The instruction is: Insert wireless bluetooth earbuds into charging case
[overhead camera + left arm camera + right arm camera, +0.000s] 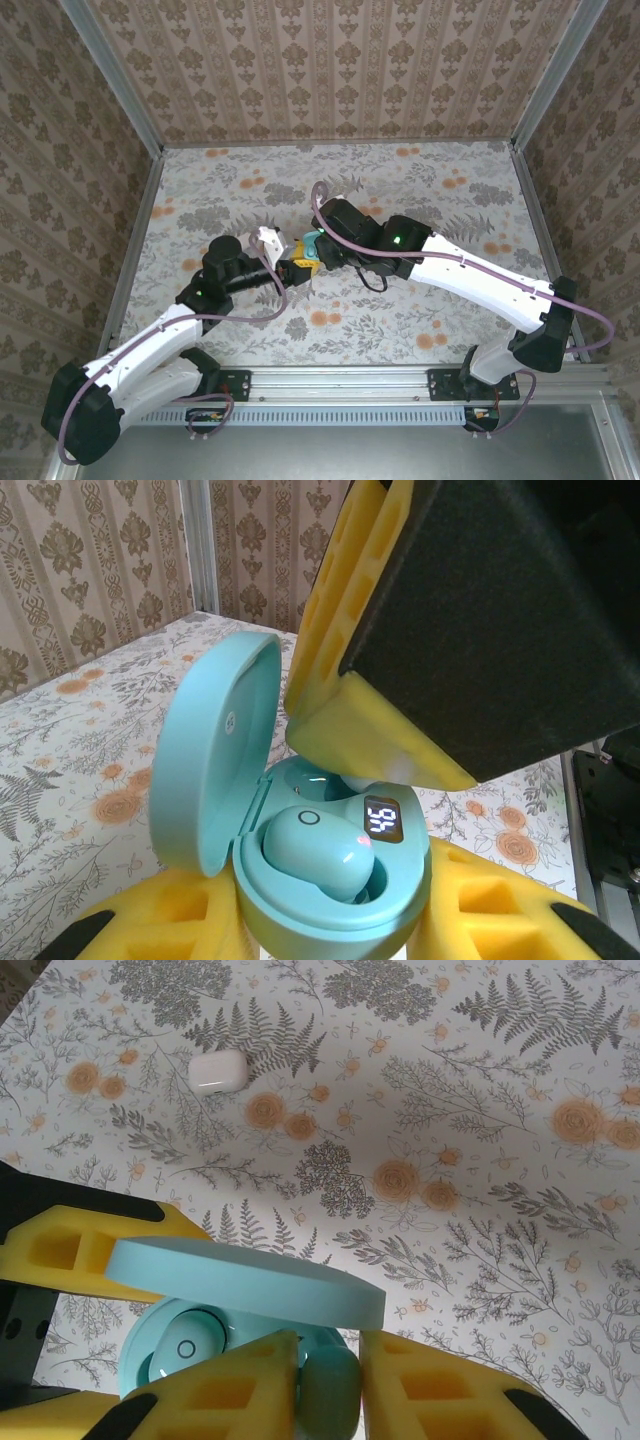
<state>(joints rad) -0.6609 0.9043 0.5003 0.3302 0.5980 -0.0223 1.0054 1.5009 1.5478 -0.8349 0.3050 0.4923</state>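
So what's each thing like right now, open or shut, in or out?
Blue case: lid open, number screen lit, gripped by the left gripper.
First earbud: sitting in its slot in the case.
Second earbud: pinched in the right gripper, right by the case.
White case: shut, lying on the table.

I see bright, soft, even light from overhead, faint soft-edged shadows on the table [230, 180], close yellow fingers [215, 1400] slightly blurred, and the display [383, 818] on the charging case [330, 920] glowing white.
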